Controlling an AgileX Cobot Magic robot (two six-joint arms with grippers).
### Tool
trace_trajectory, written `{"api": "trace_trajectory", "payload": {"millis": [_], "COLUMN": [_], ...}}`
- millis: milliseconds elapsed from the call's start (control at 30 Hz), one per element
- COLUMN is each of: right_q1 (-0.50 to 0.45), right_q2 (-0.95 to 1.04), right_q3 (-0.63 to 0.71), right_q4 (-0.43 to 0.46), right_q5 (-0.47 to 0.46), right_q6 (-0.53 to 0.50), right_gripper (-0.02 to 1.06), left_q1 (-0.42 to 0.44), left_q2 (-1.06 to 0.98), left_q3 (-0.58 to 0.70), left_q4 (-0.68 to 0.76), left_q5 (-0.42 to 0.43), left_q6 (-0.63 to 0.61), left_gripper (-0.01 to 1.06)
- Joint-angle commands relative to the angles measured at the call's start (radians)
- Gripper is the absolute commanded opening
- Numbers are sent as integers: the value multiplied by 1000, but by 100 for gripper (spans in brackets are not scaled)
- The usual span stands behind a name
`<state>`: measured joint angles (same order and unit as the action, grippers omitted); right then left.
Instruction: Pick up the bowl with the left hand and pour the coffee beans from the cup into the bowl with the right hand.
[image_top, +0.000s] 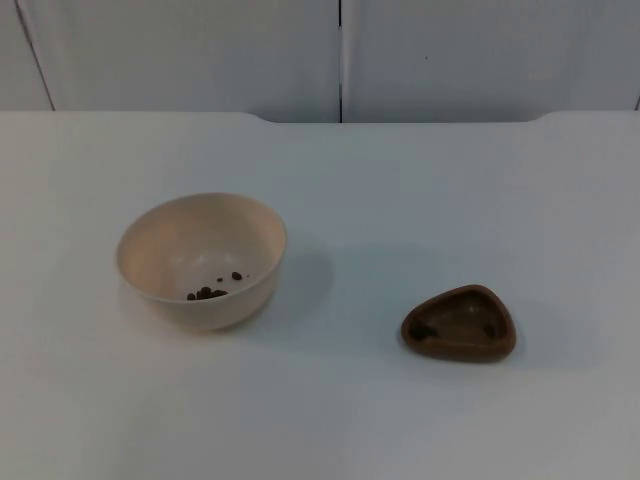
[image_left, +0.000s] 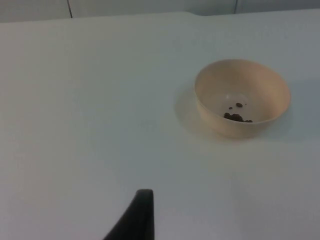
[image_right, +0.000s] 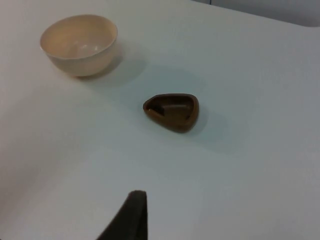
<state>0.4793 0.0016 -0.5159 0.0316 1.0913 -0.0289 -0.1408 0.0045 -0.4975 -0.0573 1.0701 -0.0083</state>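
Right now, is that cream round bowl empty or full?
Nearly empty: the cream round bowl stands upright on the table, holding a few dark coffee beans at its bottom.

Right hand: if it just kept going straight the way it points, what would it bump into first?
Probably the brown cup, which lies ahead of the right hand's fingertip on the white table. The cream bowl sits farther off to one side. Depth is uncertain.

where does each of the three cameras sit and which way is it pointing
Top view: fixed above the table, looking down and forward at the bowl, the brown cup and the grey partition wall.
Left wrist view: on the left arm, looking along its gripper at the bowl; one black fingertip shows.
Right wrist view: on the right arm, facing cup and bowl; one fingertip shows.
Shared: all three see the bowl; the beans show from top and left wrist.
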Motion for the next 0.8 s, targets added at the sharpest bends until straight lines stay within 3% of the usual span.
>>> {"api": "trace_trajectory", "payload": {"millis": [0,767], "right_q1": [-3,-3], "right_q2": [-2,-2], "right_q3": [2,2], "right_q4": [-4,-3], "right_q5": [-12,-12], "right_q6": [-10,-10], "right_gripper": [105,105], "left_q1": [2,2], "left_q2": [-4,-4], "left_q3": [4,4], "left_q4": [3,3], "left_q5": [3,3], "left_q6": [2,2], "left_gripper": [105,105]}}
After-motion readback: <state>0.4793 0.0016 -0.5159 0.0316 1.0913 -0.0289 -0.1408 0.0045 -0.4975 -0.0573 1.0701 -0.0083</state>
